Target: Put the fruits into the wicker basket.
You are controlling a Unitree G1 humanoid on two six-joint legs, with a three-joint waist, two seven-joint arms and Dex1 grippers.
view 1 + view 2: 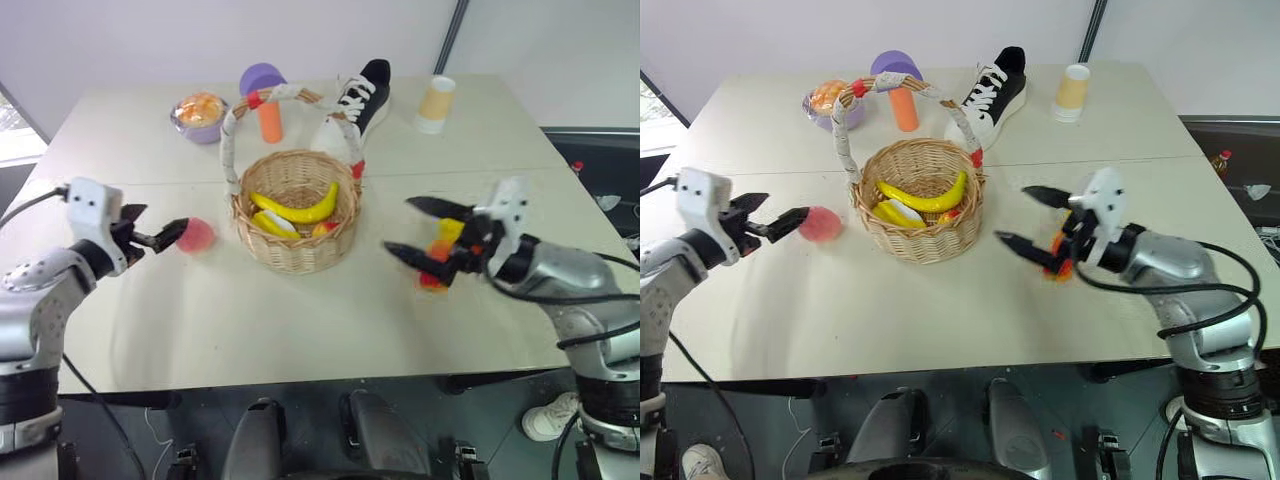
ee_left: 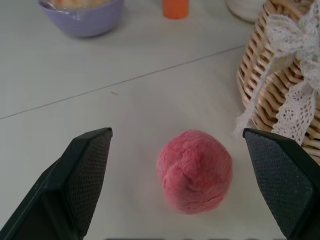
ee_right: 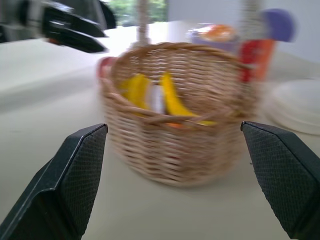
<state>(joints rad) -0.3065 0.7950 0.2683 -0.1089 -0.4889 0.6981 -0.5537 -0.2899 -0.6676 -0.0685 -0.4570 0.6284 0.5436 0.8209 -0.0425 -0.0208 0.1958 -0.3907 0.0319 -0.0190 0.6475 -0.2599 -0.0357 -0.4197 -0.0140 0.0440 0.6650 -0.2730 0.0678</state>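
Nearest us, our right gripper (image 1: 415, 227) hangs over the counter (image 1: 300, 330) with its jaws spread wide and nothing between them. Red, orange and yellow fruits lie on the counter right behind those jaws, partly hidden by them. On the other side, our left gripper (image 1: 165, 238) also has its jaws spread and empty, with the pink peach (image 2: 195, 171) resting on the counter just ahead of its fingertips. Between the two sits the wicker basket (image 1: 297, 252), holding yellow bananas (image 1: 300, 209). Further back we see a purple bowl (image 1: 202, 127), an orange block with a purple cap (image 1: 265, 98), a black-and-white shoe (image 1: 358, 100) and a paper cup (image 1: 436, 104).
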